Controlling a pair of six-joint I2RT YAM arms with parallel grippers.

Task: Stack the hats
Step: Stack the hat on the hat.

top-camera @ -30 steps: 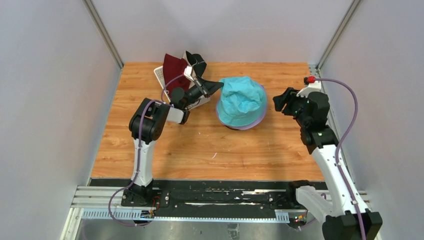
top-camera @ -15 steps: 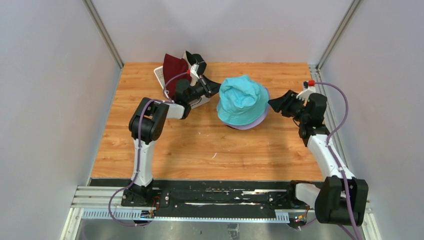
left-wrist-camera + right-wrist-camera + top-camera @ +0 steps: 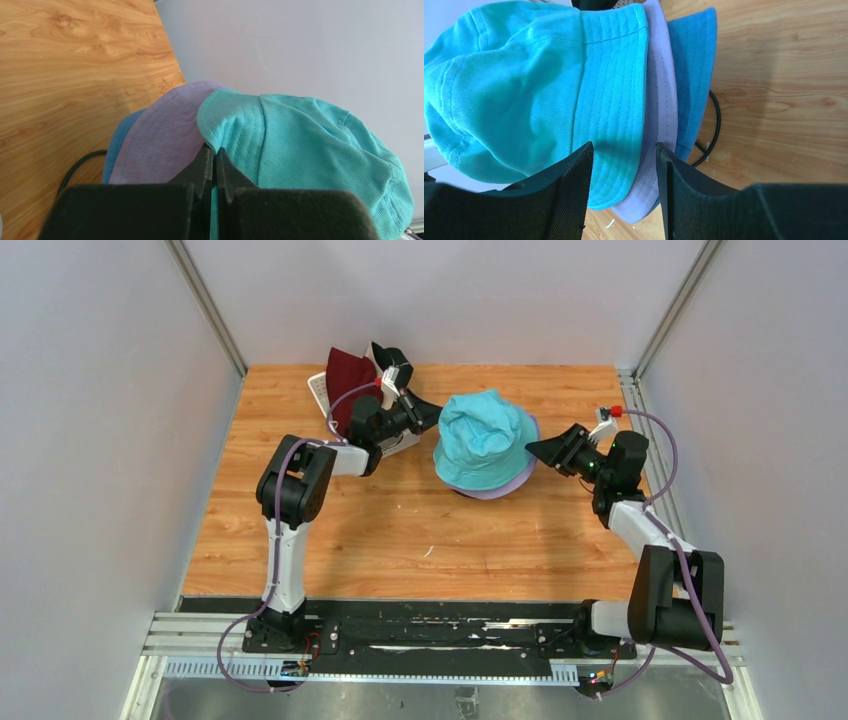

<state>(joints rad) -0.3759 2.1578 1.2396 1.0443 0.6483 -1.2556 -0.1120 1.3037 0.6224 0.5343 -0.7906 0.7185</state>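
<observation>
The right pincer is partly open around the brims of the teal hat and lavender hat. They sit on the blue hat, mid-desk. The left pincer is pinching the teal hat's brim. The dark red hat is at the far edge.

Right end effector has swung down beside the teal hat — left end effector nudged closer.

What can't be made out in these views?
Left wrist: whether the shut left gripper actually grips the teal hat; its jaws cover the contact.
Top external: the blue hat, buried under the teal one and the lavender hat.
Top external: anything else in the white basket, covered by the dark red hat.
</observation>
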